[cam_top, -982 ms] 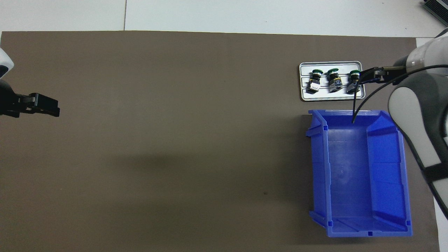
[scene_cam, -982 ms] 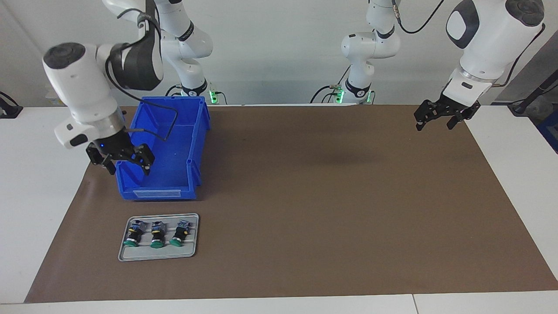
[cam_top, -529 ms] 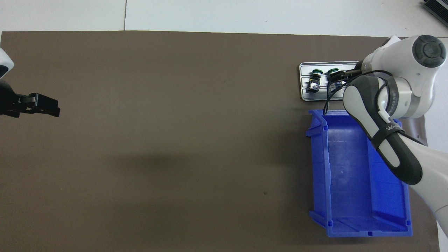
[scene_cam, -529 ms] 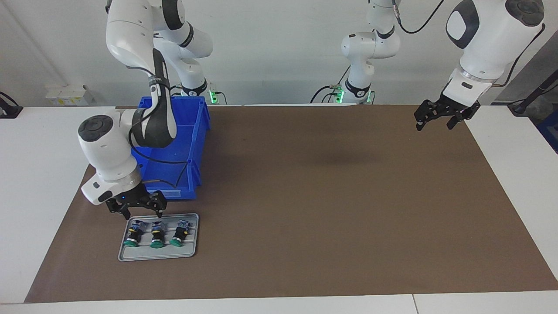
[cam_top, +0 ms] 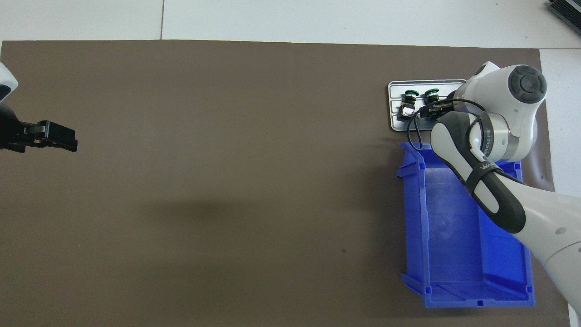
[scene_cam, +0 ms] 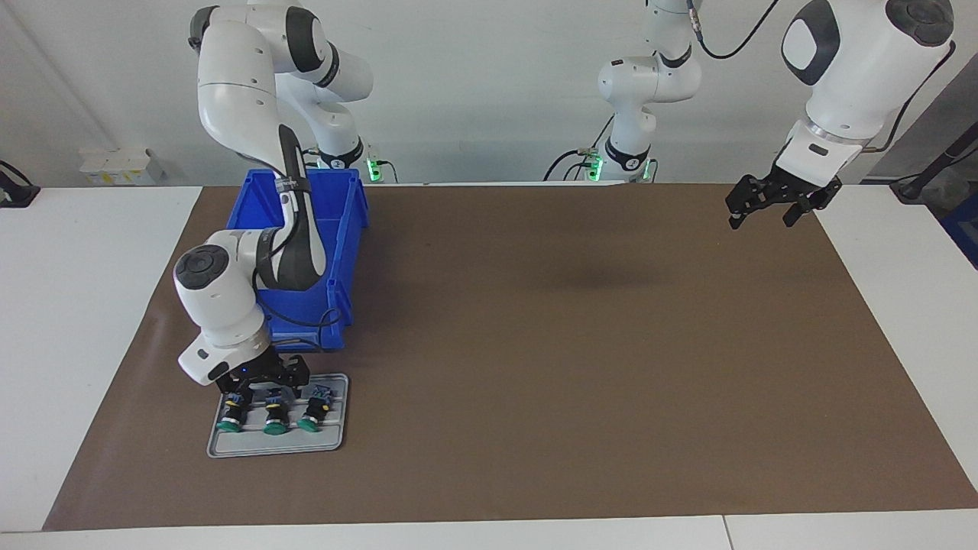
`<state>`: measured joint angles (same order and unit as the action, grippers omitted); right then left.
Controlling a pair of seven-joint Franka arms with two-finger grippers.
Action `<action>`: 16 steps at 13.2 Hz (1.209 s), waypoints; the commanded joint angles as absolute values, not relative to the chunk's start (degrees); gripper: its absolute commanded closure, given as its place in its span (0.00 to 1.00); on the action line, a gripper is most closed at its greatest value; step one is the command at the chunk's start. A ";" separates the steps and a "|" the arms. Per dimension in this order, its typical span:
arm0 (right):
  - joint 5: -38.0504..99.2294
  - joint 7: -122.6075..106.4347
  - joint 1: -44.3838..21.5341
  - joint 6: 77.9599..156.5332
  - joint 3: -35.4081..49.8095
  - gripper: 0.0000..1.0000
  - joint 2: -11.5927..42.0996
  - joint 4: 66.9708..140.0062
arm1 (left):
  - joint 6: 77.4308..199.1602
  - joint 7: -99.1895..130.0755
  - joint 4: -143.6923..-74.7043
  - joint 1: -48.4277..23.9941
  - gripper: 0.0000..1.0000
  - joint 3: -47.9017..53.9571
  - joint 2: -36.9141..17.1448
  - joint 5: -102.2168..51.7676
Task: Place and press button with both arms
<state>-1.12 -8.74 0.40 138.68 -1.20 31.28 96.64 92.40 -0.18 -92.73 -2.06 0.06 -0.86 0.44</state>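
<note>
On the grey tray [scene_cam: 336,439] at the right arm's end of the worktop, 3 buttons [scene_cam: 273,413] lie flat, green caps pointing away from the robots. The right tool [scene_cam: 262,387] sits low over their terminal ends, can't tell if it's pinching one yet, while the left tool [scene_cam: 766,212] waits spread wide, well apart.

buttons [scene_cam: 270,409]: green caps, black bodies, blue-grey ends
tray [scene_cam: 336,437]: light grey, paler rim
bin [scene_cam: 344,267]: plain bright blue
mat [scene_cam: 573,344]: plain dull brown
tabletop [scene_cam: 69,305]: white
arms [scene_cam: 229,84]: white, dark grey joints, silver wrist rings
right gripper [scene_cam: 262,383]: black
left gripper [scene_cam: 768,202]: black
</note>
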 commanded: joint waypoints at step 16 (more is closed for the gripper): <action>-1.32 72.34 -14.65 117.07 -0.97 1.00 25.41 80.93 | 93.25 0.09 -94.75 -1.85 0.00 0.26 0.79 1.41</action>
